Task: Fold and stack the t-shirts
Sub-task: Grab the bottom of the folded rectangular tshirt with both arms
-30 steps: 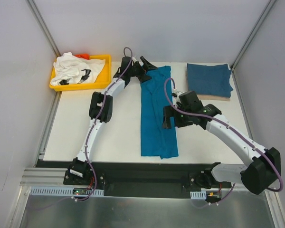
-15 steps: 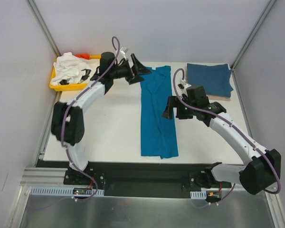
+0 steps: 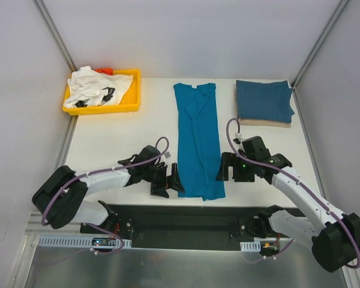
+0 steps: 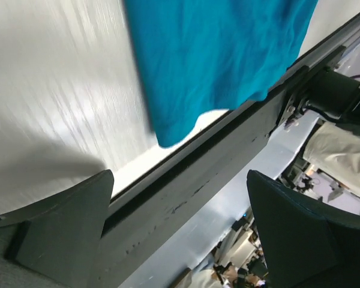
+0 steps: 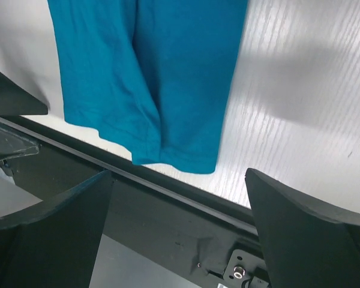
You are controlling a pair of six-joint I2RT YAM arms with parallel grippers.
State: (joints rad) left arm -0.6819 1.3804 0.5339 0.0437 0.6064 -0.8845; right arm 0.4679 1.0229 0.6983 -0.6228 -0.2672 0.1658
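The teal-blue t-shirt (image 3: 197, 141) lies as a long narrow strip down the middle of the table, collar at the far end. Its near hem (image 4: 216, 54) (image 5: 150, 72) reaches almost to the table's front edge. My left gripper (image 3: 168, 183) (image 4: 180, 234) hangs open just left of that near hem, with nothing between its fingers. On the hem's right side my right gripper (image 3: 230, 174) (image 5: 180, 228) is open and empty too. A darker blue t-shirt (image 3: 264, 101) rests folded at the back right. The white t-shirt with black marks (image 3: 96, 89) is crumpled in the tray.
The yellow tray (image 3: 132, 103) stands at the back left corner, with something orange-red (image 3: 106, 71) at its far side. A black rail (image 5: 186, 204) runs along the table's front edge, right below both grippers. Grey walls close in the sides.
My left arm has swung from the shirt's far end, near the tray, down to the near left corner of the hem. The right gripper has moved toward the front edge as well.
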